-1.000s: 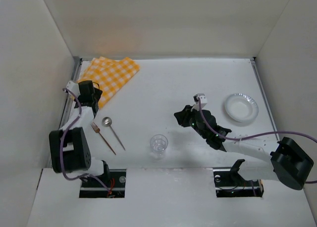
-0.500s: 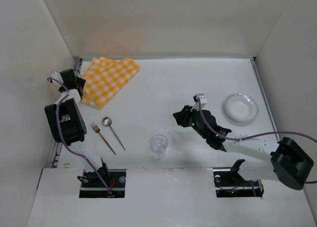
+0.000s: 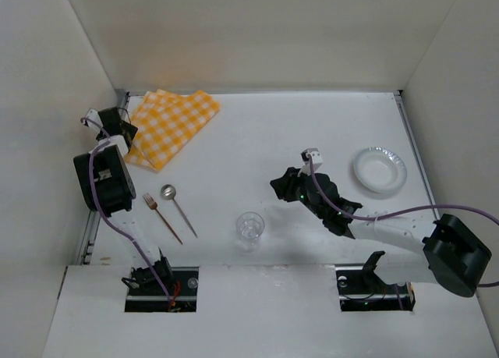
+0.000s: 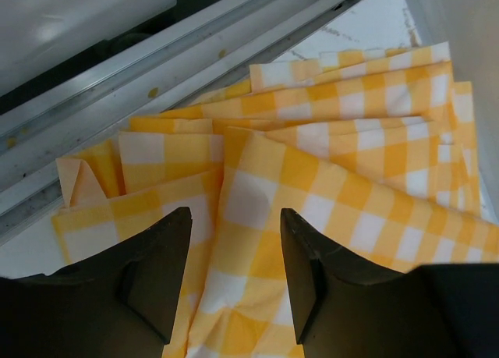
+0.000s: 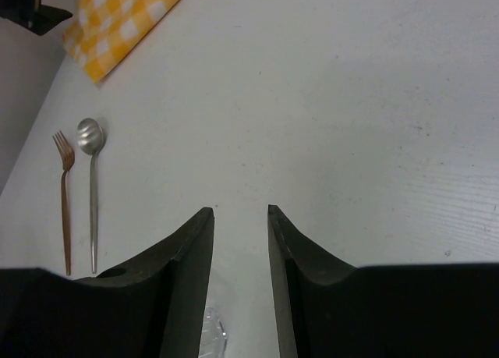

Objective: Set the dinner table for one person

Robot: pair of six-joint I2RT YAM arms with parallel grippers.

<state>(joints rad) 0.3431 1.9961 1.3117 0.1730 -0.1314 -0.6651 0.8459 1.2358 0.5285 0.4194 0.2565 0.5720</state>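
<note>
The white desk (image 3: 265, 136) fills the floor of the walled enclosure, with thin metal rails along its left and right edges, and everything else lies on it. The left arm (image 3: 103, 182) stands folded up at the left rail, and its left gripper (image 3: 121, 128) hangs over the near-left edge of the orange-and-white checked cloth (image 3: 173, 124), which lies folded in loose layers in the far left corner. In the left wrist view the fingers stand apart above the folds with nothing clamped between them. The right arm (image 3: 390, 229) reaches from the near right toward the middle of the desk. Its right gripper (image 3: 279, 186) is held low over bare surface, jaws parted by a narrow gap and empty. A round white plate (image 3: 380, 170) sits near the right rail, well apart from the rest. A clear glass (image 3: 250, 229) stands upright near the front edge, left of the right gripper. Further left, a silver spoon (image 3: 178, 208) and a copper-coloured fork (image 3: 161, 217) lie side by side, close but apart, heads toward the cloth.
</note>
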